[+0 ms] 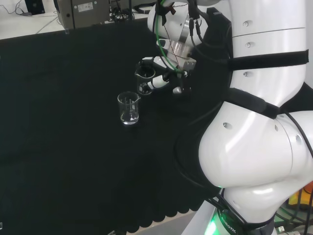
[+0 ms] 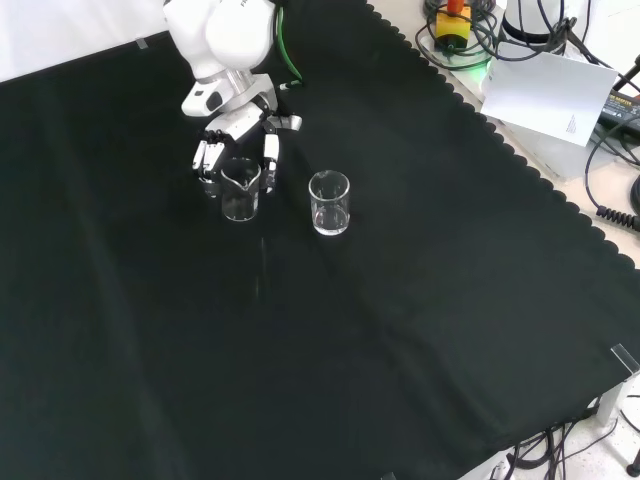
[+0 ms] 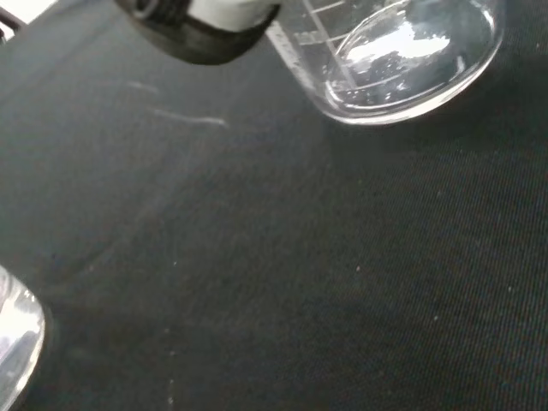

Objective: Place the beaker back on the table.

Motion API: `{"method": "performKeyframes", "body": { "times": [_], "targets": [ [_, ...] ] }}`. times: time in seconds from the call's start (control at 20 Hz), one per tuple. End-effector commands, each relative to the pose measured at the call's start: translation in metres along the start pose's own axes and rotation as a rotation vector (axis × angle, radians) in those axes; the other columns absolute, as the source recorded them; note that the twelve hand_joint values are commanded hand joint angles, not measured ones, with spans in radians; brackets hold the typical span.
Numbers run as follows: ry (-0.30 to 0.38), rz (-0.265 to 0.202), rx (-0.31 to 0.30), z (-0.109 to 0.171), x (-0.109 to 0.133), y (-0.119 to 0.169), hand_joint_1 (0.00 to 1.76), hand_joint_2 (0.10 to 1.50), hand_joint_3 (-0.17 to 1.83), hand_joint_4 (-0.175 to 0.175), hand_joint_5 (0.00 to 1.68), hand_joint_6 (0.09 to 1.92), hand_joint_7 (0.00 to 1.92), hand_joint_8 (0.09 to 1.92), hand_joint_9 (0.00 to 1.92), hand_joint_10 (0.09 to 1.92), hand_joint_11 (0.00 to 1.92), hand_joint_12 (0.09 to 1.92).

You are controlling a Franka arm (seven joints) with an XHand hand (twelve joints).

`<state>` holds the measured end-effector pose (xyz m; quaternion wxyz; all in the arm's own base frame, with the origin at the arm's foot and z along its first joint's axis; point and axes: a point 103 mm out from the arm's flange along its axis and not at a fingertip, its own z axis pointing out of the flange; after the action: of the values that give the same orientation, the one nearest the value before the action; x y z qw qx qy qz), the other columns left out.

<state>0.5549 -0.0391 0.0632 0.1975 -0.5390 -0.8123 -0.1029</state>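
I see the hand [image 2: 235,140] with its fingers [image 2: 270,155] curled round the beaker [image 2: 240,190], which stands upright between them, low over the black worktop [image 2: 400,320]. A second beaker [image 2: 329,202] stands free just beside it on my front view's right.

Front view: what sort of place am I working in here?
Probably a robotics lab bench set up for glassware handling. A black cloth covers the table, two clear glass beakers sit on it, one in the black and white hand and one free-standing, and cables and electronics crowd the edge.
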Motion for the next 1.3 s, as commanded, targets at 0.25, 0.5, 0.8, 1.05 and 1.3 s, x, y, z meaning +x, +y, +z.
{"method": "performKeyframes", "body": {
  "times": [0.25, 0.5, 0.8, 1.05, 1.3],
  "targets": [
    [-0.021, 0.060, 0.178, -0.017, 0.011, 0.006, 0.90, 0.94, -0.17, -0.084, 0.31, 0.28, 0.12, 0.73, 0.41, 0.70, 0.30, 1.37],
    [-0.061, 0.065, 0.089, -0.049, 0.022, -0.005, 0.83, 0.92, -0.17, -0.089, 0.24, 0.09, 0.00, 0.66, 0.19, 0.81, 0.16, 1.44],
    [-0.112, 0.087, 0.043, -0.096, 0.048, -0.033, 0.80, 0.91, -0.17, -0.089, 0.23, 0.09, 0.00, 0.52, 0.04, 0.85, 0.01, 1.49],
    [-0.164, 0.130, 0.018, -0.127, 0.082, -0.067, 0.78, 0.91, -0.17, -0.089, 0.22, 0.09, 0.00, 0.51, 0.04, 0.86, 0.00, 1.50],
    [-0.194, 0.177, 0.015, -0.146, 0.116, -0.098, 0.76, 0.91, -0.17, -0.089, 0.22, 0.09, 0.00, 0.50, 0.05, 0.87, 0.00, 1.50]
  ]
}}
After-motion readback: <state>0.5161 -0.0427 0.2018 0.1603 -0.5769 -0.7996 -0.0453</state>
